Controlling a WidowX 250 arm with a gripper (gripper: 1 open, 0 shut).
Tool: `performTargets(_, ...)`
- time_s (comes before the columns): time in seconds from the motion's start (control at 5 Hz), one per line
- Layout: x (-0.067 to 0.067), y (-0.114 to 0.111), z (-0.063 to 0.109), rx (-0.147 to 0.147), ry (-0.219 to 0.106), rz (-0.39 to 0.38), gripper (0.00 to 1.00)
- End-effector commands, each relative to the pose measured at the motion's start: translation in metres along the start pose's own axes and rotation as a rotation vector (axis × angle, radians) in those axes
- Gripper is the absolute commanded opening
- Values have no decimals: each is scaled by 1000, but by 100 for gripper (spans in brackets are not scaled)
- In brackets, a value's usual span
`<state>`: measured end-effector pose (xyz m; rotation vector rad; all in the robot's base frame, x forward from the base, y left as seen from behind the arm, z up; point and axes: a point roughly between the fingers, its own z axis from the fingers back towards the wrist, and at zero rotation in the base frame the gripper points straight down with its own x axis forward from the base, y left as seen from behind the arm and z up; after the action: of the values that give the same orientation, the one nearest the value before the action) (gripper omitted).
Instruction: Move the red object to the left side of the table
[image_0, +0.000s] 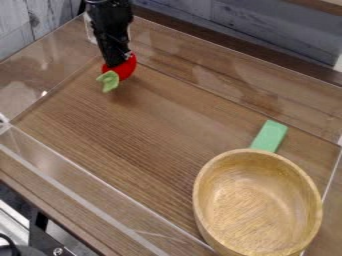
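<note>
The red object (122, 69), a small rounded toy fruit with a light green leafy end (108, 83), hangs from my gripper (118, 62) at the far left of the table (147, 130). The black fingers are shut on its red body, pointing straight down. Its green end sits just above or on the wood; I cannot tell if it touches.
A large wooden bowl (258, 206) stands at the near right corner. A flat light green block (270, 136) lies just behind it. Low clear acrylic walls (54, 165) edge the tabletop, one close behind and to the left of the gripper.
</note>
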<state>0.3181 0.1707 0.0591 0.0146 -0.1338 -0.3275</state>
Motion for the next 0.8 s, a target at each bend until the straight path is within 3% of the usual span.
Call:
performTargets(0.0, 11, 5, 13, 30, -49, 9, 0)
performTargets(0.2, 15, -1, 8, 10, -48, 25, 0)
performTargets(0.6, -14, 24, 25, 0, -54, 127, 0)
